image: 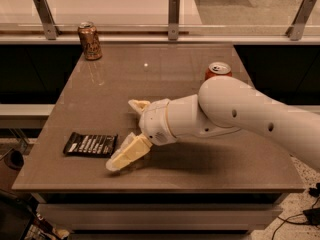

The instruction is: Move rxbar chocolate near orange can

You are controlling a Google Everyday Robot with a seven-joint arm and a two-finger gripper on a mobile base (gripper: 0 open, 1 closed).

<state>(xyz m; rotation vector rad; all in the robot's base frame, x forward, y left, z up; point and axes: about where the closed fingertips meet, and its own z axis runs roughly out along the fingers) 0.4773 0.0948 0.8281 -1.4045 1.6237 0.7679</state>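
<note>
The table (pixel 175 69) carries everything here, and the rxbar chocolate (pixel 91 144) lies flat near its front-left corner, the mark for every place below. The 1 white arm (pixel 250 114) reaches in from the right of the bar, low over the table.

At its end the pincer (pixel 121 134) hangs just right of the bar with its 2 fingers spread and nothing between them. One finger points past the bar's right end toward the front edge, almost touching it; the other sits further back. So the bar lies to the left of the pincer, its long axis running left-right, roughly in line with the arm's reach. In my judgement the fingers need to straddle the short width before closing.

The bar is a thin black rectangle with rows of white lettering. The orange can (pixel 90 40), dull brownish with a silver top, stands well behind the bar at the far-left edge, so a long carry remains. A red can (pixel 218 70) stands far to the bar's right, behind the arm.
</note>
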